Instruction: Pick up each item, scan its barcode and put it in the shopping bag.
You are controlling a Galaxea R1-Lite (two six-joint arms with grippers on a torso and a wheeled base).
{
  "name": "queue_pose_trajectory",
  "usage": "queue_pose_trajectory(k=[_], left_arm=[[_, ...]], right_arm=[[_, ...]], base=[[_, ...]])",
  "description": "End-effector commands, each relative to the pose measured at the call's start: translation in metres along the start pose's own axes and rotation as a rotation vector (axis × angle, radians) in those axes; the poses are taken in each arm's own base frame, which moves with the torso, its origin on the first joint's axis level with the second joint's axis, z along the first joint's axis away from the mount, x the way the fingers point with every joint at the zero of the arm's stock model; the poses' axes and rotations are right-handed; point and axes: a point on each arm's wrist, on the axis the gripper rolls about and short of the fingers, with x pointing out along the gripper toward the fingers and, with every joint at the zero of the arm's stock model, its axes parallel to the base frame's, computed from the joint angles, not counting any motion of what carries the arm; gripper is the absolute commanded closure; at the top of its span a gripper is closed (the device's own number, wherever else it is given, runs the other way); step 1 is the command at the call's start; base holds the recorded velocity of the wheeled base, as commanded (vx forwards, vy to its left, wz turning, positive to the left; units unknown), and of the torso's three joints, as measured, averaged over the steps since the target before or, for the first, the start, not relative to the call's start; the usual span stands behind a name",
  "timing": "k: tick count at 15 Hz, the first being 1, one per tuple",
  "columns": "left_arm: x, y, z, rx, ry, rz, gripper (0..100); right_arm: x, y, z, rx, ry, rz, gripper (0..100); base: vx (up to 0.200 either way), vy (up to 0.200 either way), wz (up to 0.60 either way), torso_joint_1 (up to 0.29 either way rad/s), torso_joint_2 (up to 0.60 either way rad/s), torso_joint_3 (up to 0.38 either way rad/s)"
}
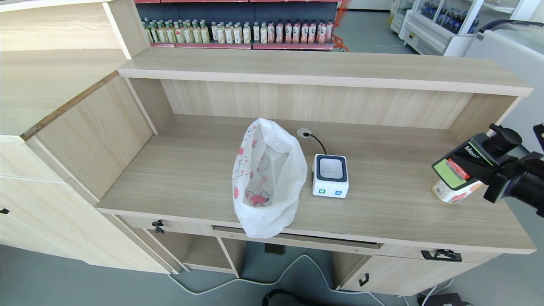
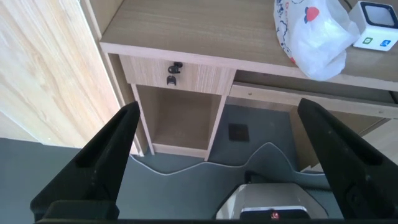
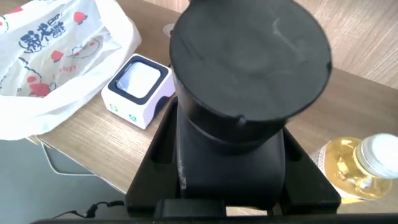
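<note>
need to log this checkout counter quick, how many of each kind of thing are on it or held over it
shopping bag: 1
barcode scanner: 1
grocery items: 2 (dark bottle held in the right gripper, bottle of yellow liquid standing on the counter)
total: 4

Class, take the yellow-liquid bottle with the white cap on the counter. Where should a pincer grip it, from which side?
Grip the bottle across its body, below the white cap, coming from the side, nearly level: the cap is narrow, the body broad and round. The right pincer, shut on a dark bottle, hangs over it, so probably clear that first.
</note>
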Motion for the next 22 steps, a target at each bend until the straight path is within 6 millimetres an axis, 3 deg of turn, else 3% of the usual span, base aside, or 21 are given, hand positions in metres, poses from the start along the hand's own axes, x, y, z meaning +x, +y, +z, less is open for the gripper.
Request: queue_pose_trajectory(k=[1,4,11,17,22], left_arm=[[0.000,0.000,0.000,-0.001,-0.001,0.000,0],[0.000,0.000,0.000,-0.002,-0.004,-0.004,0],[0.000,0.000,0.000,-0.027,-0.004,-0.004,0],[0.000,0.000,0.000,-0.027,-0.002,-0.003,0],[0.000,0.000,0.000,-0.028,-0.004,0.001,0]], right_arm=[[0.016,-0.008,-0.004,0.012,0.012,-0.013,100],[0.024,-0.010,0.002,0.036,-0.006,-0.025,100],[0.044,-0.004,0.006,0.123,-0.021,-0.002,100],[0.078,-0.002,0.008,0.195,-0.039,0.030,100],[0.109,0.010,0.000,0.209,-0.025,0.098,100]], base=[[0.000,0.000,0.00,0.000,0.00,0.000],[0.000,0.000,0.00,0.000,0.00,0.000],[0.000,0.200,0.00,0.004,0.00,0.002],[0.000,0.200,0.00,0.001,0.00,0.003],[0.000,0.000,0.00,0.000,0.00,0.000]])
